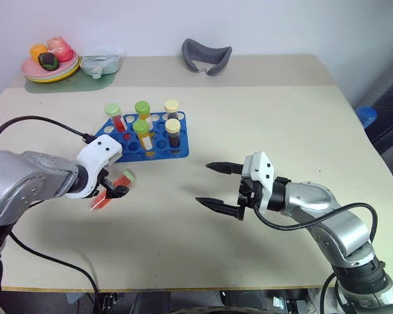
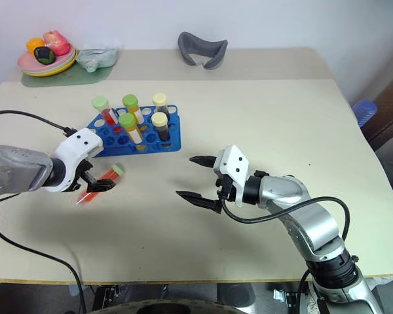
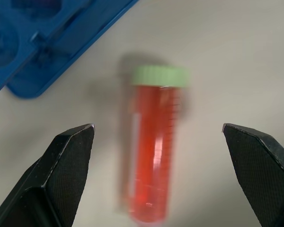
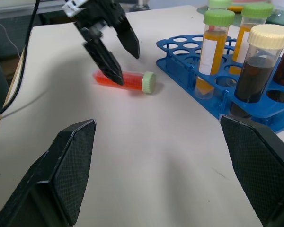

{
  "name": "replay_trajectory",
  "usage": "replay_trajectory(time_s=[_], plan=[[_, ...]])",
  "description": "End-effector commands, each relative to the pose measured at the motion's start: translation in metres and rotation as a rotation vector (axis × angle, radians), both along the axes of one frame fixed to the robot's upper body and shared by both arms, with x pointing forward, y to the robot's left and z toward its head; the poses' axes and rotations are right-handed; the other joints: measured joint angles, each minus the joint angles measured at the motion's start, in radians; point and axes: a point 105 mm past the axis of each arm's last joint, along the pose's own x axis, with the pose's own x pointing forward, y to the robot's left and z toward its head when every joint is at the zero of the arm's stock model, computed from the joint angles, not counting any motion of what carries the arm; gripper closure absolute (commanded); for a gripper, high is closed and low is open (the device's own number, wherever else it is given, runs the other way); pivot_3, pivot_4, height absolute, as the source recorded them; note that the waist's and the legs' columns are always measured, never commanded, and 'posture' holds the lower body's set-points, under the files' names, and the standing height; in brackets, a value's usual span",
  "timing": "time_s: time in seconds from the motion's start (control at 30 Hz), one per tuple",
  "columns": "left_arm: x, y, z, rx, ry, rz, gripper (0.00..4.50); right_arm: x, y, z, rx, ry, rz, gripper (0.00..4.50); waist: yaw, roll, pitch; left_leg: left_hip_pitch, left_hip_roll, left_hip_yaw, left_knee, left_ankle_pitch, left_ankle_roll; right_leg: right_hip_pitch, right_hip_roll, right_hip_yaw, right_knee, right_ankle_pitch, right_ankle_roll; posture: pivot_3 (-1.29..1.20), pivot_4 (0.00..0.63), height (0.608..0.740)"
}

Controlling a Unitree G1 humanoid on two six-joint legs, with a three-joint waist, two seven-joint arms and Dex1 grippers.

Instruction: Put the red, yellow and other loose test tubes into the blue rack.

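One loose red tube (image 1: 110, 193) with a green cap lies flat on the table, just in front of the blue rack (image 1: 165, 155). My left gripper (image 1: 113, 184) hangs over it, pointing down, open; in the left wrist view its fingers (image 3: 71, 156) stand on either side of the tube (image 3: 154, 156) without touching it. Several capped tubes stand upright in the rack, among them one with yellow-orange liquid (image 1: 144, 139) and one with dark liquid (image 1: 173, 134). My right gripper (image 1: 203, 183) is open and empty over the table's middle, pointing toward the left arm.
At the back left, a plate of toy food (image 1: 49, 65) sits next to a clear container (image 1: 99, 64) on a green mat. A grey curved object (image 1: 206, 57) lies at the back centre. A blue thing (image 1: 365, 116) stands beyond the table's right edge.
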Motion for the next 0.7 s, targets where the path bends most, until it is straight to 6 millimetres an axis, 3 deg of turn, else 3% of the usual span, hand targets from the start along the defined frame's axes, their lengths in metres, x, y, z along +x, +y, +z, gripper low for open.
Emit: replay_trajectory(time_s=[0.03, 0.3, 0.63, 0.7], plan=[[0.008, 0.007, -0.005, 0.071, 0.007, 0.010, 0.06, -0.004, 0.003, 0.008, 0.021, -0.028, 0.017, 0.22, 0.002, 0.000, 0.000, 0.000, 0.000, 0.000, 0.000, 0.000, 0.000, 0.000, 0.000, 0.000, 0.000, 0.000, 0.000, 0.00, 0.150, 0.740], [0.017, 0.000, -0.022, 0.055, 0.081, -0.038, 0.06, -0.008, 0.004, 0.006, 0.023, -0.012, 0.018, 0.22, 0.007, 0.000, 0.000, -0.001, 0.000, 0.000, 0.001, 0.000, 0.000, 0.000, -0.001, 0.000, 0.000, 0.000, 0.000, 0.00, 0.150, 0.740], [0.025, -0.010, -0.026, -0.050, 0.126, -0.014, 0.06, -0.009, 0.007, 0.006, 0.034, -0.003, 0.022, 0.22, 0.011, 0.003, -0.002, 0.000, -0.001, 0.000, 0.002, 0.000, 0.000, 0.002, -0.001, 0.000, 0.000, 0.000, 0.000, 0.00, 0.150, 0.740], [0.026, -0.009, -0.027, -0.044, 0.124, -0.007, 0.45, -0.009, 0.007, 0.006, 0.034, -0.003, 0.025, 0.22, 0.011, 0.003, -0.002, 0.000, -0.001, 0.000, 0.002, 0.000, 0.000, 0.002, -0.001, 0.000, 0.000, 0.000, 0.000, 0.00, 0.150, 0.740]])
